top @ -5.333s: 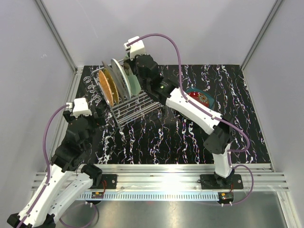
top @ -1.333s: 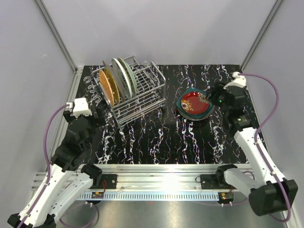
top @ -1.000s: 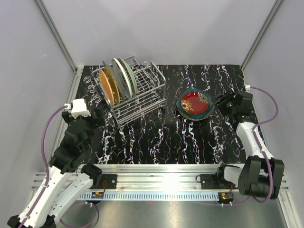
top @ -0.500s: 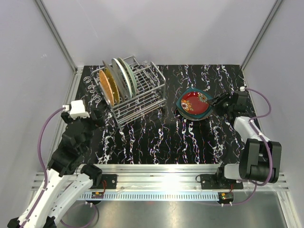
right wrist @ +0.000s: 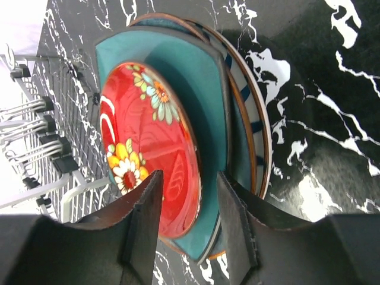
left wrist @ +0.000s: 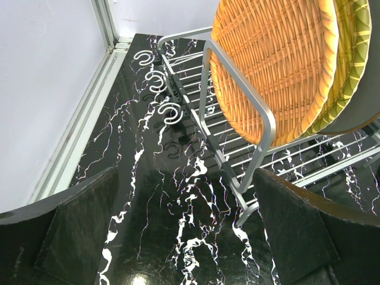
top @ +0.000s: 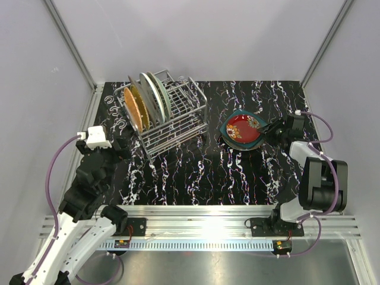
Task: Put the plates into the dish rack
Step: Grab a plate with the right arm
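Observation:
The silver wire dish rack (top: pixel 178 122) stands at the back left with five plates upright in it: an orange woven one (top: pixel 134 110), a yellow-green woven one, a grey one, a white one and a pale green one (top: pixel 162 95). On the right lies a stack: a red flowered plate (top: pixel 242 126) on a dark teal plate (top: pixel 233 139), over a striped plate (right wrist: pixel 252 119). My right gripper (top: pixel 266 129) lies low at the stack's right edge. In the right wrist view this gripper (right wrist: pixel 190 173) is open, its jaws astride the rims of the red plate (right wrist: pixel 148 136) and teal plate (right wrist: pixel 208 77). My left gripper (left wrist: pixel 185 175) hangs open by the rack's near corner (left wrist: pixel 237 101).
White S-shaped hooks (top: pixel 116 111) lie on the black marbled table left of the rack. Grey walls and metal frame posts close in the table on three sides. The right arm's body is folded low along the table's right edge (top: pixel 317 178).
My right gripper has moved right and down from the rack onto the stack's rim, and its jaws are narrowing. The left arm has shifted only slightly.

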`<action>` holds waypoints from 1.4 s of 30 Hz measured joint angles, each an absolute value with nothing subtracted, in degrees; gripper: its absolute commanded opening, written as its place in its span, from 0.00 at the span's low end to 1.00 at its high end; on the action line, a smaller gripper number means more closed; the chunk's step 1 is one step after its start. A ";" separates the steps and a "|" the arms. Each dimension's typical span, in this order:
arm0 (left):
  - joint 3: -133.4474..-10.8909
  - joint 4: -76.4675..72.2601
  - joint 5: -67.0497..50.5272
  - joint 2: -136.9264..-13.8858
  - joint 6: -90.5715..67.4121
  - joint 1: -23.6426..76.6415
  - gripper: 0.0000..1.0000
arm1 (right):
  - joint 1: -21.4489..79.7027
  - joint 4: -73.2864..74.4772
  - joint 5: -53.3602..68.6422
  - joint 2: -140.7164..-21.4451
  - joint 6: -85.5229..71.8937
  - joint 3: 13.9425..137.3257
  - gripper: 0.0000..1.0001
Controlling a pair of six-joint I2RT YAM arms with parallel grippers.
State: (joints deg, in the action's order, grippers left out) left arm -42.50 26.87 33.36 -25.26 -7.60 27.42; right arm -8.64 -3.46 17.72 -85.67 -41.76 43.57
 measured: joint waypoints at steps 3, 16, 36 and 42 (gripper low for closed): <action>-42.50 26.87 33.36 -25.34 -7.60 27.42 0.99 | -8.64 -5.45 18.46 -87.39 -41.89 43.57 0.45; -42.50 26.92 33.95 -25.85 -7.57 27.42 0.99 | -8.64 -8.34 19.62 -89.32 -42.02 43.59 0.42; -42.50 26.89 35.35 -25.89 -7.57 27.42 0.99 | -8.67 -10.63 19.14 -91.79 -41.47 43.62 0.18; -42.48 26.89 35.64 -26.00 -7.57 27.42 0.99 | -8.64 -10.66 19.35 -91.29 -40.25 43.59 0.04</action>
